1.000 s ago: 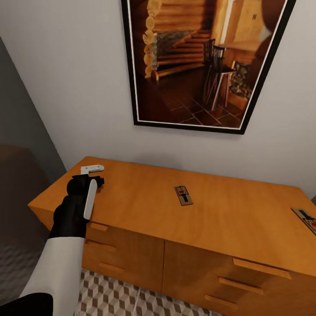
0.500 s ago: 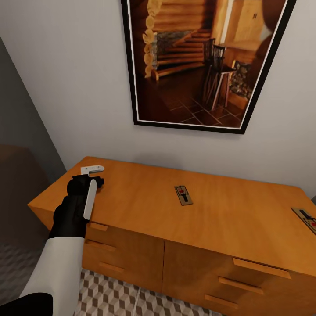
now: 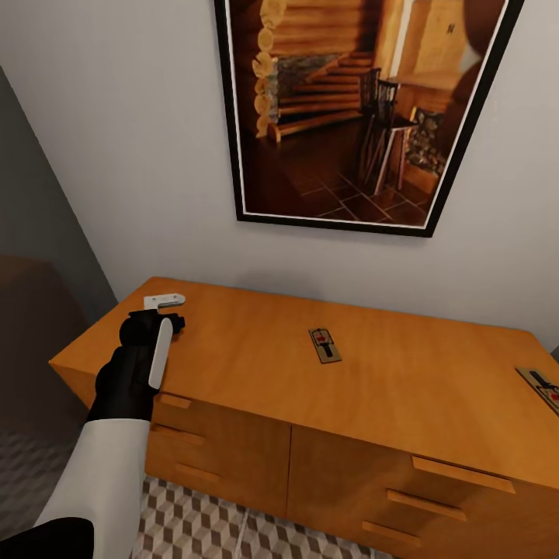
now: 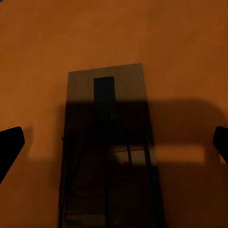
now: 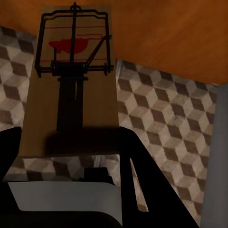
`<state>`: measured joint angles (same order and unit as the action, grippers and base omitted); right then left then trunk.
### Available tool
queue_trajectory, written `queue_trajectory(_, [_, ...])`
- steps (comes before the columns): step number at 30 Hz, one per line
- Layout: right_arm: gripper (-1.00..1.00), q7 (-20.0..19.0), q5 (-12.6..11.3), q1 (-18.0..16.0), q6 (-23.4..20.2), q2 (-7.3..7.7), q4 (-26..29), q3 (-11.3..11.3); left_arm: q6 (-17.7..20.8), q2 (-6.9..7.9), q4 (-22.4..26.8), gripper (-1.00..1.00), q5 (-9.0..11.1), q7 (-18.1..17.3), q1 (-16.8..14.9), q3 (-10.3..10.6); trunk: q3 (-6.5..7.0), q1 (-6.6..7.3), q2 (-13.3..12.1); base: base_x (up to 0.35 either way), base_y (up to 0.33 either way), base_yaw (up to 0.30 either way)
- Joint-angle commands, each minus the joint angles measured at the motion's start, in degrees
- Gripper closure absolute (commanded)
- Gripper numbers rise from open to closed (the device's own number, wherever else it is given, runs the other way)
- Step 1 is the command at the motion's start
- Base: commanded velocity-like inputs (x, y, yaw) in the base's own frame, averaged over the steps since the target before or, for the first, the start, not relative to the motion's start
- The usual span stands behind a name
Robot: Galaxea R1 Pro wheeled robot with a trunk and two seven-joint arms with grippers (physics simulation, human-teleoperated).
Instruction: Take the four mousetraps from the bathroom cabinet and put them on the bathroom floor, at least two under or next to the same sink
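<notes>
Head view: an orange wooden cabinet [image 3: 404, 388] with drawers stands against a pale wall under a framed picture [image 3: 357, 109], on the cube-patterned tile floor [image 3: 210, 528]; one mousetrap [image 3: 324, 345] lies mid-top and another [image 3: 543, 388] at the right edge. The left gripper [image 3: 164, 301] hovers over the top's left end, and the left wrist view shows its fingers spread wide above a third mousetrap [image 4: 107, 152] lying flat in shadow. In the right wrist view, the right gripper [image 5: 66, 156] pinches a fourth mousetrap [image 5: 73, 80] above the floor.

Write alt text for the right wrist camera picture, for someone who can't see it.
A mousetrap is held in the right gripper, its dark wire and red mark plain on the wooden board. Behind it are the cube-patterned floor tiles and an orange cabinet.
</notes>
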<state>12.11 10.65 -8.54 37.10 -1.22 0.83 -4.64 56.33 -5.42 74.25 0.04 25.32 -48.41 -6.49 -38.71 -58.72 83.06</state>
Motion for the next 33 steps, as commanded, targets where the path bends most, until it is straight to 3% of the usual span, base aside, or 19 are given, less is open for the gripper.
queue_trajectory(1, [1.00,0.0,0.4,0.0,0.2,-0.01,0.0,-0.5,0.3,-0.03,-0.4,-1.00,0.1,0.1,0.0,-0.1,-0.06,0.00,0.0,0.000,0.000,0.000])
queue_trajectory(28, [1.00,0.0,0.4,0.0,0.2,0.02,0.0,-0.5,-0.6,-0.03,-3.6,-1.00,0.1,0.0,0.0,-0.1,-0.06,0.00,0.0,0.000,0.000,0.000])
queue_trajectory(29, [1.00,0.0,0.4,0.0,0.2,0.04,0.0,-0.5,-0.6,-0.03,-3.6,1.00,0.1,0.0,0.0,-0.1,-0.06,0.00,0.0,0.000,0.000,0.000])
queue_trajectory(33, [1.00,0.0,0.4,0.0,0.2,0.02,0.0,-0.5,-0.6,-0.03,-3.8,1.00,0.1,0.0,0.0,-0.2,-0.06,0.00,0.0,0.000,0.000,0.000])
